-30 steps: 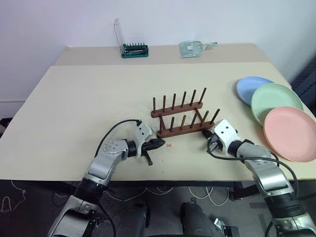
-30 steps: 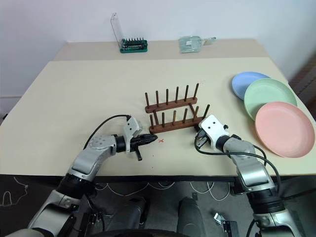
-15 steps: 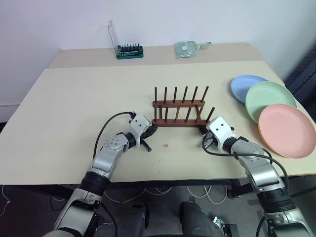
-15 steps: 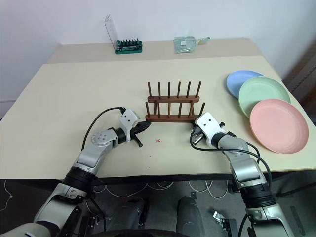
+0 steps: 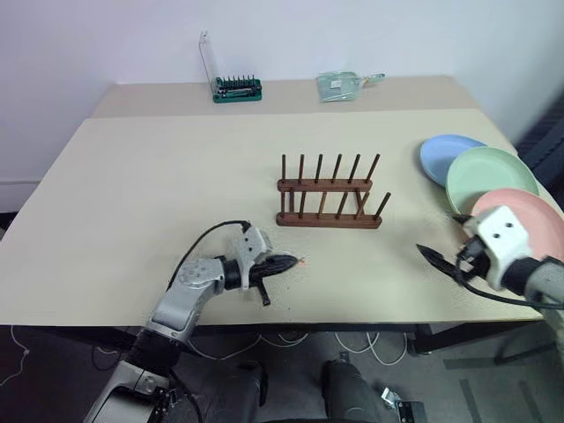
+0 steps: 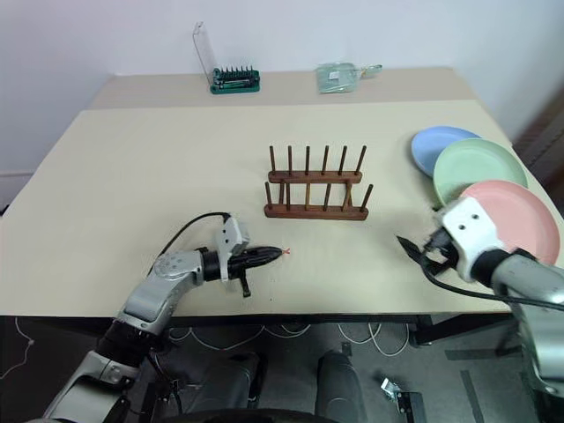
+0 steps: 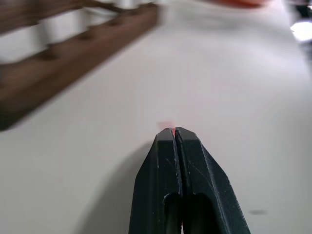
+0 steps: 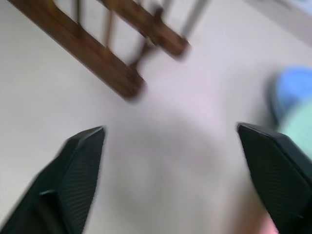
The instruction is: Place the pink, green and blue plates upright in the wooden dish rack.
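L gripper is low over the table, fingers pressed tight together w/ nothing between them; the wrist view shows the two black tips meeting in a closed seam. A small red mark on the tabletop sits right at those tips. Dish rack stands beyond and to the right of the L gripper, near but apart, upright on its two rails, pegs bare, no plate in it. In the L wrist view the rack's near rail runs blurred across the far side of the tips.

R gripper is off near the table's right front corner, fingers spread wide, holding nothing; R wrist view shows its two fingers far apart w/ bare tabletop between them. Rack lies ahead and to the left of it, well apart. The three plates lie flat in an overlapping row along the right edge, just beside the R gripper on its outer side: pink plate nearest, partly hidden by the wrist housing; green plate next, further back; blue plate furthest.

At the back edge, far from both grippers: a green bit holder w/ clear lid raised, and a clear plastic bag.
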Controlling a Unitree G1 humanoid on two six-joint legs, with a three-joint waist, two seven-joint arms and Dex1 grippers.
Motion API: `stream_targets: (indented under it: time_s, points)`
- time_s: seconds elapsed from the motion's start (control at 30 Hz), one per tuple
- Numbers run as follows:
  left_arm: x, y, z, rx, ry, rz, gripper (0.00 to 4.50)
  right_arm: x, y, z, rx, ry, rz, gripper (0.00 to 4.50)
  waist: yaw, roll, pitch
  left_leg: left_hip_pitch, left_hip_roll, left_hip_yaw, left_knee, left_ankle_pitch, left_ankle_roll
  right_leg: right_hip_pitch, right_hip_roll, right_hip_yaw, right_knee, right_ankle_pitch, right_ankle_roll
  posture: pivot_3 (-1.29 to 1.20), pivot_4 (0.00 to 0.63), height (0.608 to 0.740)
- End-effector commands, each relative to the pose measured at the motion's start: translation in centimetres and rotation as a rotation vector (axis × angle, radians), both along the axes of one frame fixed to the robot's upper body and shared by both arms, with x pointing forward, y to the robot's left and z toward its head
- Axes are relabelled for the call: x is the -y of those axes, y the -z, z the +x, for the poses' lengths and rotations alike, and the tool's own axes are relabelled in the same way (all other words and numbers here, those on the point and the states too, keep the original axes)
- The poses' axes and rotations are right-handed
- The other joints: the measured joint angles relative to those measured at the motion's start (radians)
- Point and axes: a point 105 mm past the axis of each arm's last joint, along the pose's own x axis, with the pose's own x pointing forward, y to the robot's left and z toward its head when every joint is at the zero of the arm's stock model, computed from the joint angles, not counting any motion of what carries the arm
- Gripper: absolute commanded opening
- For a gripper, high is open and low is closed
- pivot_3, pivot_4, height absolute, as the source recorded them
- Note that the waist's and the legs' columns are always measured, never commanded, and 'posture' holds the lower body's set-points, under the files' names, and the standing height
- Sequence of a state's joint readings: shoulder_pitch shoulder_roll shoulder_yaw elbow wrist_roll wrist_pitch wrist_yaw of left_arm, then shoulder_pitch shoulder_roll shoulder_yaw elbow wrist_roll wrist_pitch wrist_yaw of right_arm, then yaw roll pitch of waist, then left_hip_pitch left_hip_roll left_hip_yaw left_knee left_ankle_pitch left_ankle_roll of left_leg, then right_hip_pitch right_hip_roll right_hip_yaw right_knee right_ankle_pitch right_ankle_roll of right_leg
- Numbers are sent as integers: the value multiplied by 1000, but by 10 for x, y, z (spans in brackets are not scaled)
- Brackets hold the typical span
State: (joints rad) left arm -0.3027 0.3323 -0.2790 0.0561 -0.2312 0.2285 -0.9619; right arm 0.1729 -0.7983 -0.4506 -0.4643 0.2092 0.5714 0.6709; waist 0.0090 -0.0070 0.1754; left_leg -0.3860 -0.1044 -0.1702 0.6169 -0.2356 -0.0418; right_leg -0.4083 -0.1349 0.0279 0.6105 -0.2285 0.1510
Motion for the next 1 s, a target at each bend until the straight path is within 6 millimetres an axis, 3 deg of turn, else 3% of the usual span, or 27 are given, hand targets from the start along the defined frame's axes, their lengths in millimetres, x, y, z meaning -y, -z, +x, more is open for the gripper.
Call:
stream_targets:
  time_s: [0.03, 0.23, 0.37, 0.47, 0.63, 0.67, 0.9, 1.0]
  points:
    - [12, -14, -5, 53, 91, -22, 0, 22, 0, -8, 19, 108, -52, 4223, 3, 0, 0, 0, 0, 0, 0, 0, 0, 0, 0, 0, 0, 0, 0, 0, 150, 740]
    - [17, -14, -1, 65, 99, -22, 0, 55, 35, -11, -49, 290, -153, 4223, 3, 0, 0, -1, 0, 0, 1, 0, 0, 0, 0, 0, 0, 0, 0, 0, 150, 740]
    - [17, -13, -1, 51, 83, -33, 0, 64, 50, -9, -68, 336, -192, 4223, 1, -1, 0, 0, 0, 1, 0, 0, 0, -1, 0, 0, 0, 0, 0, 0, 150, 740]
    - [15, -12, -1, 39, 62, -42, 0, 72, 58, -9, -83, 360, -260, 2938, 3, -1, 0, -1, 0, 0, 2, 0, 0, 0, 0, 0, 0, 0, 0, 0, 150, 740]
    - [15, -11, -1, 35, 55, -43, 0, 67, 58, -7, -72, 338, -265, 389, 5, -1, 0, -1, 0, 0, 2, 0, 0, 1, 0, 0, 0, 0, 0, 0, 150, 740]
    - [15, -10, -1, 34, 54, -43, 0, 65, 57, -6, -67, 335, -266, 52, 4, -1, 0, -1, -1, 0, 2, 0, 0, 0, 0, 0, 0, 0, 0, 0, 150, 740]
    - [18, -15, 2, 70, 61, -61, 0, 62, 43, -6, -33, 330, -332, 52, 3, -1, 0, -1, 0, -1, 3, 0, 0, 0, 0, 0, 0, 0, 0, 0, 150, 740]
    - [20, -17, 1, 74, 76, -75, 0, 65, 20, -1, 35, 344, -370, 52, 3, 0, 0, -1, 0, -1, 3, 0, 0, 0, 0, 0, 0, 0, 0, 0, 150, 740]
